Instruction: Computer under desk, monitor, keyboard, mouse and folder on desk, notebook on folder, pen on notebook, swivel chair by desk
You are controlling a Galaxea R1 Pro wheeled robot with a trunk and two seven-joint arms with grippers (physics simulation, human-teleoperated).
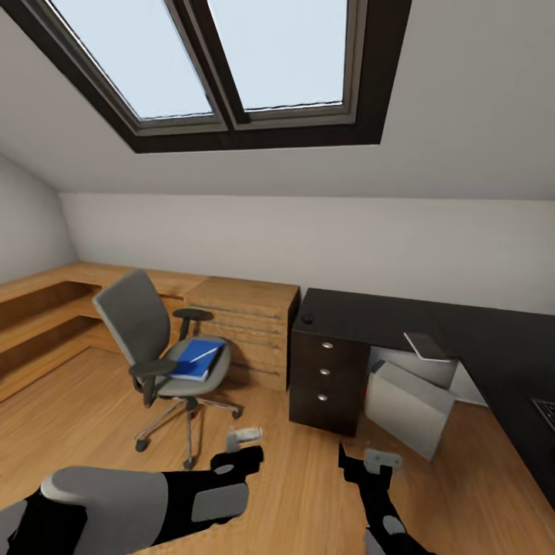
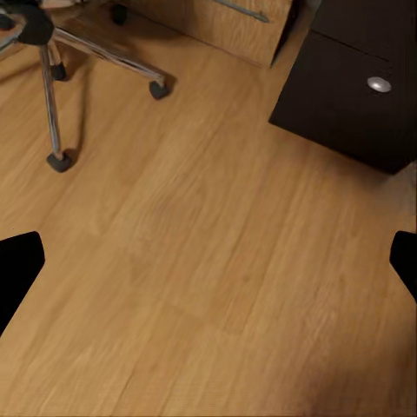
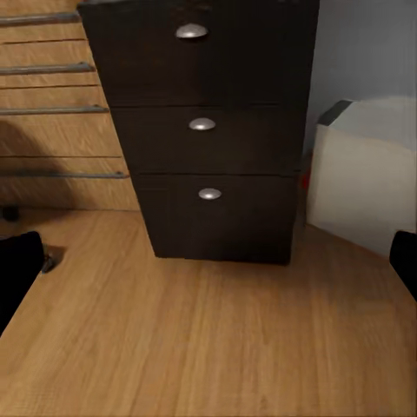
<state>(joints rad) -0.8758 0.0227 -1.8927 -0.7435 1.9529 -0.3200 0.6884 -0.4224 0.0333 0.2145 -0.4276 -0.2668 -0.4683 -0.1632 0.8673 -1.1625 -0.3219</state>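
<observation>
The grey swivel chair [image 1: 146, 335] stands on the plank floor left of the black desk [image 1: 370, 312], a chest between them. On its seat lies the blue folder [image 1: 196, 359], crossed by a thin white streak that may be the pen. A small dark mouse [image 1: 307, 318] sits on the desk's left end, and the keyboard [image 1: 544, 410] peeks in at the right edge. The white computer [image 1: 407, 408] leans tilted under the desk. A flat grey slab [image 1: 426, 346] rests at the desk's front edge. The monitor is out of view. My left gripper [image 1: 240, 447] [image 2: 208, 265] and right gripper [image 1: 371, 461] [image 3: 208, 261] hover open above the floor.
A light wooden drawer chest [image 1: 248, 322] stands between chair and desk. Low wooden shelving [image 1: 38, 316] runs along the left wall. The desk's three-drawer unit [image 3: 204, 130] faces my right gripper. The chair's chrome base [image 2: 61, 95] is near my left gripper. Sloped ceiling with skylights [image 1: 223, 62] above.
</observation>
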